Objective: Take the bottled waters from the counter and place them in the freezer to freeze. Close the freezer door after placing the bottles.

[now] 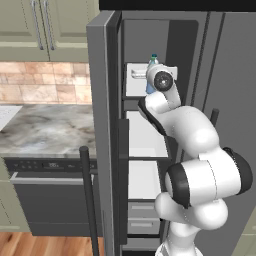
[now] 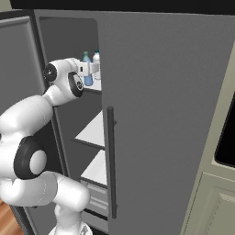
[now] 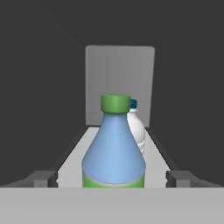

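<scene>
The blue bottle (image 3: 113,146) stands upright on the top white shelf (image 3: 155,159) of the freezer (image 1: 145,45), the white bottle (image 3: 136,129) just behind it; its long axis is vertical, dead ahead between the fingertips. The gripper (image 3: 113,178) is spread wide, its fingers (image 3: 43,178) clear of the bottle and holding nothing; I judge a straight pull back must come next, before the freezer door (image 1: 102,140) can be swung shut.

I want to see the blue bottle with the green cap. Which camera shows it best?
The hand view: the translucent blue plastic bottle with a green cap stands close up between the open gripper tips. The left base view shows its top above the arm; the right base view shows it small on the shelf.
</scene>
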